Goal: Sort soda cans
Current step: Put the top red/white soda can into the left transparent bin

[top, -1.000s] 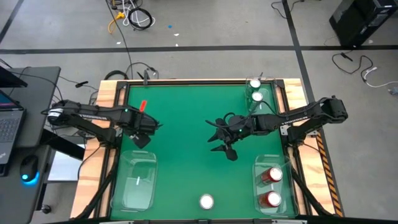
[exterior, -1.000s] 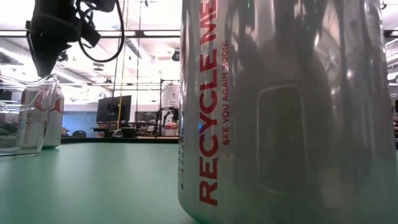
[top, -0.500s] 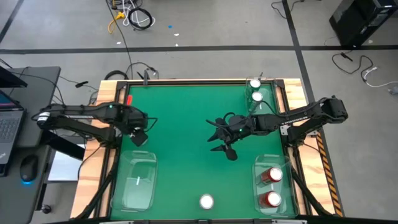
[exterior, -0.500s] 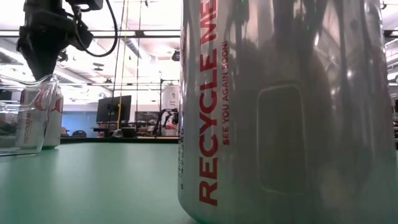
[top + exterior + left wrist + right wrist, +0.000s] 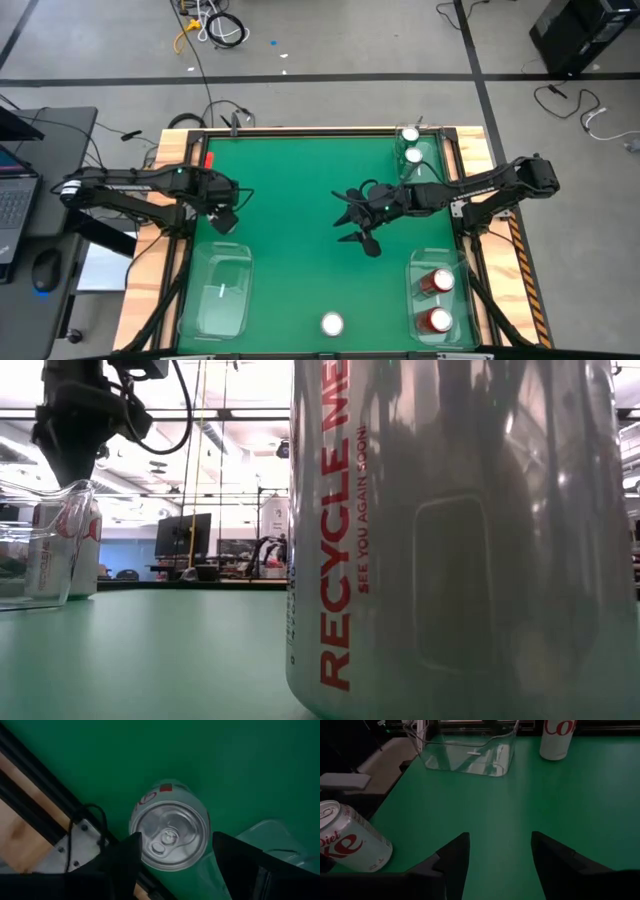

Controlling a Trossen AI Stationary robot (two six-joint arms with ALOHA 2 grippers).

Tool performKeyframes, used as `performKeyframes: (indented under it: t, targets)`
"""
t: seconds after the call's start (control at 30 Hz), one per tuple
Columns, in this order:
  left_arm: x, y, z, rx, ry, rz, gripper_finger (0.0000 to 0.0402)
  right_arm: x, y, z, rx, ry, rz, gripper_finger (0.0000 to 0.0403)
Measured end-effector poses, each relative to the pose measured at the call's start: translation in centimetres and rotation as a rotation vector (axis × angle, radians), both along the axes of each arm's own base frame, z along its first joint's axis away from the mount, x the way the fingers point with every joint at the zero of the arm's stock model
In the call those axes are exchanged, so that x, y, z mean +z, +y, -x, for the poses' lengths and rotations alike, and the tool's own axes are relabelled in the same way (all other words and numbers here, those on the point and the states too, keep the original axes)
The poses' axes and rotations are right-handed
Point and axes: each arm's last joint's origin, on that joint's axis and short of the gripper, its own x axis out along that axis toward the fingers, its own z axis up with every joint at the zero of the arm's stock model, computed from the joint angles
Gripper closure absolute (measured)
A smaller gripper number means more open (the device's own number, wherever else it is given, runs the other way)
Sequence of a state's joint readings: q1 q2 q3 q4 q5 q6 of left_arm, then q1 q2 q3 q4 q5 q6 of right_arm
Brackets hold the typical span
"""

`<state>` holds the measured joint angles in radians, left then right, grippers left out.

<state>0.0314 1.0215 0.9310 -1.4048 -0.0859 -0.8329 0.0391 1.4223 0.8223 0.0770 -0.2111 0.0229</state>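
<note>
My left gripper (image 5: 222, 217) is near the table's left edge, just beyond the empty left tray (image 5: 220, 290), part open just above a silver-grey can (image 5: 170, 835) that its own body hides in the high view. In the right wrist view the same can (image 5: 352, 845) shows upright. The second silver-grey can (image 5: 332, 324) stands on its base at the near edge and fills the low view (image 5: 450, 540). Two green cans (image 5: 411, 145) stand in the far right tray, two red cans (image 5: 438, 300) in the near right tray. My right gripper (image 5: 352, 228) hangs open over mid-table. My left gripper comes down from above toward the can's top end, the fingers still above the rim (image 5: 136, 827). The can stands upright on the table, not held.
The left tray's clear walls (image 5: 465, 755) stand close on the near side of the can under my left gripper. Wooden and black frame rails (image 5: 30, 815) run along the left edge beside it. Green table (image 5: 290, 200) lies between the two grippers.
My left gripper has shifted a little toward the table's left edge and turned about its wrist, then held still for the last half second. My right gripper has kept its place.
</note>
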Motion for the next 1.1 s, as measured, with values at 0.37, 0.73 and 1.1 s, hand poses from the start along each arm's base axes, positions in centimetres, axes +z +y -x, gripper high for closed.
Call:
performKeyframes:
  t: [0.37,0.73,1.1]
  targets:
    - [-1.1,0.1,0.3,0.019,0.044,0.014,0.0126,0.0,-0.7,0.0,-0.021,0.004,-0.002,0.0203]
    - [-0.1,0.2,0.0,0.003,0.004,0.012,0.0116,0.0,-0.7,0.0,-0.008,0.004,-0.010,0.0203]
    - [-0.5,0.1,0.5,0.052,0.067,0.023,0.0116,0.0,-0.7,0.0,-0.008,0.007,-0.010,0.0203]
